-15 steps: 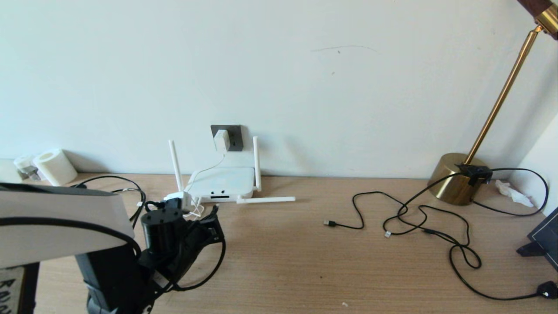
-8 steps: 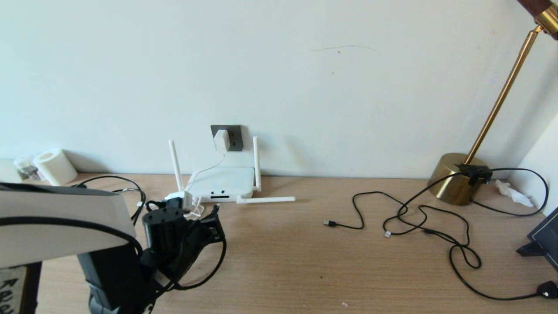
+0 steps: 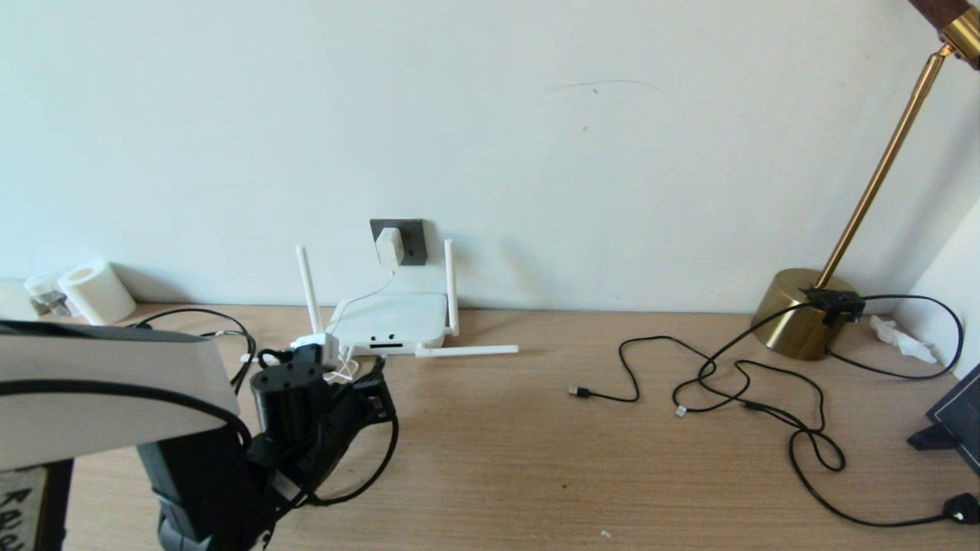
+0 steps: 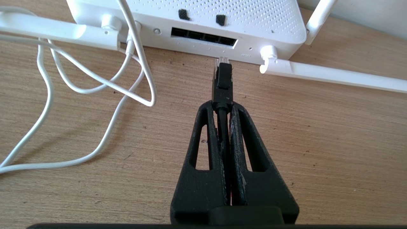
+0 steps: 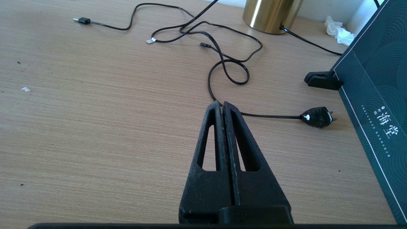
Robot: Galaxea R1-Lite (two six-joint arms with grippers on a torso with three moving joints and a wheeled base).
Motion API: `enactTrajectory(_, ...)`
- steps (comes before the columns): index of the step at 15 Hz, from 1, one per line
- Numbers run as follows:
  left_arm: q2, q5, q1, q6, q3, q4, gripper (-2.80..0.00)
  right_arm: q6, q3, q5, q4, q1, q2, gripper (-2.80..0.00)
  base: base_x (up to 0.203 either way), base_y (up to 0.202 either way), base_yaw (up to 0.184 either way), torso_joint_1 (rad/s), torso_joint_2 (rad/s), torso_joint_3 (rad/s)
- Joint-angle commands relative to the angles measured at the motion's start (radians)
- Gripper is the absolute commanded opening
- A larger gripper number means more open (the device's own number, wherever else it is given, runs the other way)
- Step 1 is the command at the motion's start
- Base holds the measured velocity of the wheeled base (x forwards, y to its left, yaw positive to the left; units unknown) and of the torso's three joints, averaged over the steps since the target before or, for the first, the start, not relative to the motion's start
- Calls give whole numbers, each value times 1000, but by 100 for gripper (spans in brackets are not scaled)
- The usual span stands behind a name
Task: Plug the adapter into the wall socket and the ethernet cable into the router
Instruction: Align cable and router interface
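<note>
Left tool grips ethernet cable (plug just short of router); right tool closed.

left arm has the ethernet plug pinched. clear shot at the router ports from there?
Probably yes. The left gripper is shut on the ethernet cable, its clear tip just short of the router port row, roughly in line. The white cord loops off to one side, and nothing lies between.

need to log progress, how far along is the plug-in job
Done: the adapter sits in the socket on the wall. In hand: the left gripper, jaws shut on the ethernet cable, holds its plug just short of the router ports, not yet inserted. Left: push it in. The right gripper is idle, shut and empty.
</note>
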Motion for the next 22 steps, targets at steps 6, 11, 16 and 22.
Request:
enactTrajectory(6, -8, 1, -2, 4, -34, -8, -280, -1, 0, 0, 0, 0, 1, -280, 0, 0, 0, 0, 0, 0)
enactTrajectory(11, -16, -5, -5, 1, -23, -9, -280, -1, 0, 1, 0, 0, 1, -280, 0, 0, 0, 0, 0, 0)
enactTrajectory(16, -29, -15, -3, 1, -23, -11, -280, -1, 0, 1, 0, 0, 1, -280, 0, 0, 0, 0, 0, 0)
enactTrajectory(22, -18, -28, -3, 1, -29, -11, -280, -1, 0, 0, 0, 0, 1, -280, 0, 0, 0, 0, 0, 0)
